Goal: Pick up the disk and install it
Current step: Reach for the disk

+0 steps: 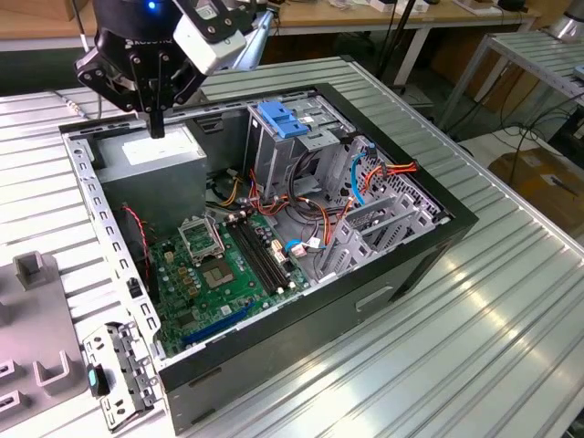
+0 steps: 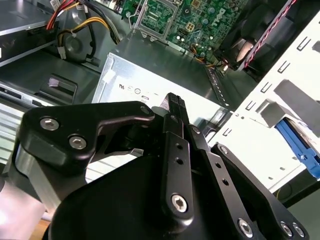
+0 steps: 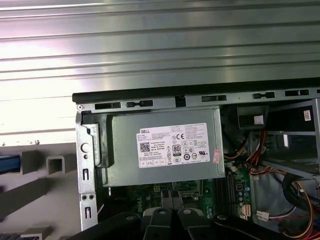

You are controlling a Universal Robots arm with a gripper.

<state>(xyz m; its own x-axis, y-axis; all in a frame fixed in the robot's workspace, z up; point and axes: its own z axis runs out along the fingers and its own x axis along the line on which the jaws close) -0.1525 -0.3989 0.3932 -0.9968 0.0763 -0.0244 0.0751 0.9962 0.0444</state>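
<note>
Disk (image 2: 297, 145) lies off to one side of the gripper (image 1: 157, 123), outside the open computer case (image 1: 274, 356), past its perforated side wall (image 2: 280, 65) and near the grey holder blocks (image 3: 55, 162). What shows of it is a bright blue rail edge. The gripper hangs just above the grey power supply (image 3: 165, 150), fingers pressed together, holding nothing.

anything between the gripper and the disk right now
Yes. The gripper hangs over the power supply inside the computer case. The disk appears to lie outside it, so the case's perforated side frame stands between them.
</note>
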